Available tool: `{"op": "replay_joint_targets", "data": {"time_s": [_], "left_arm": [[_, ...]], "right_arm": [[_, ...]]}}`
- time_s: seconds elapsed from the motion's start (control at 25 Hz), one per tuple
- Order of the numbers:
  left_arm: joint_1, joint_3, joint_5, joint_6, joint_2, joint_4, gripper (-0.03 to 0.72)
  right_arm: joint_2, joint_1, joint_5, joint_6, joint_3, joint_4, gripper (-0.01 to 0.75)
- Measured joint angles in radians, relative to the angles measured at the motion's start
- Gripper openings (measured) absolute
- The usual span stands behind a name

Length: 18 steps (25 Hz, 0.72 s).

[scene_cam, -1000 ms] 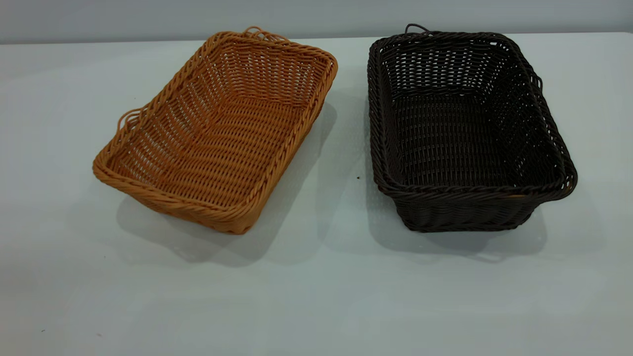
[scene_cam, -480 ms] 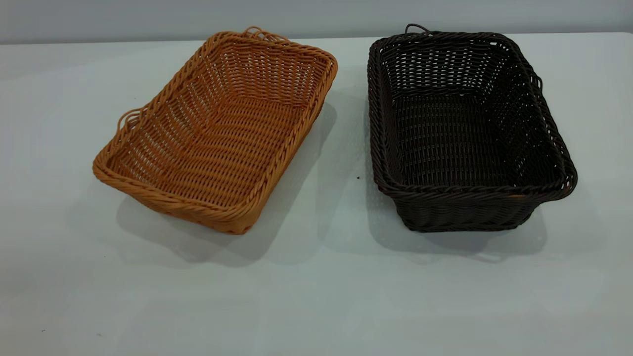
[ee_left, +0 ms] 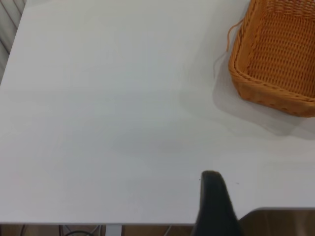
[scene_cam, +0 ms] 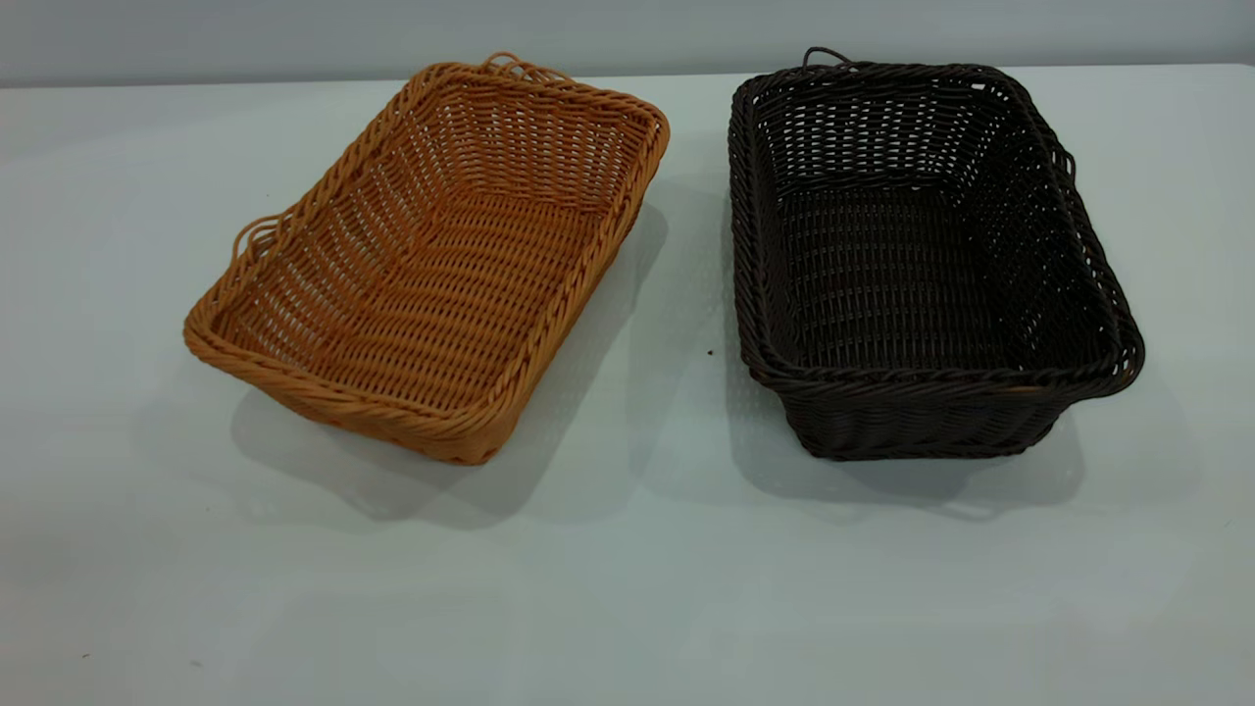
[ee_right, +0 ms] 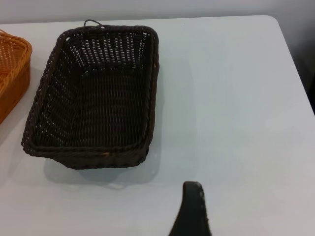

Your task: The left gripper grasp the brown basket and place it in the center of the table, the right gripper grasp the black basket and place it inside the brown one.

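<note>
Baskets sit side by side on the pale counter (scene_cam: 627, 588) in the exterior view: the brown basket (scene_cam: 431, 265) at the left, turned at an angle, and the black basket (scene_cam: 922, 265) at the right, squarer to the edge, a bare strip between them. No arm shows here.

From the left wrist, one dark finger of the left hand (ee_left: 214, 206) juts over the counter's edge, well apart from the brown basket's corner; I cannot tell its grip.

From the right wrist, the right hand (ee_right: 192, 211) shows one finger too, near the black basket's short end, not touching; grip likewise unclear.
</note>
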Motion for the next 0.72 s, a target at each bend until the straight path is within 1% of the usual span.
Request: {"op": "replay_joint_targets", "data": {"time_s": [0.6, 0.72], "left_arm": [[0.000, 0.000, 0.000, 0.000, 0.004, 0.002, 0.446], [0.000, -0.024, -0.018, 0.001, 0.069, 0.002, 0.446]], "right_arm": [[0.004, 0.000, -0.002, 0.000, 0.000, 0.000, 0.531], [0.064, 0.000, -0.017, 0.000, -0.006, 0.034, 0.535]]}}
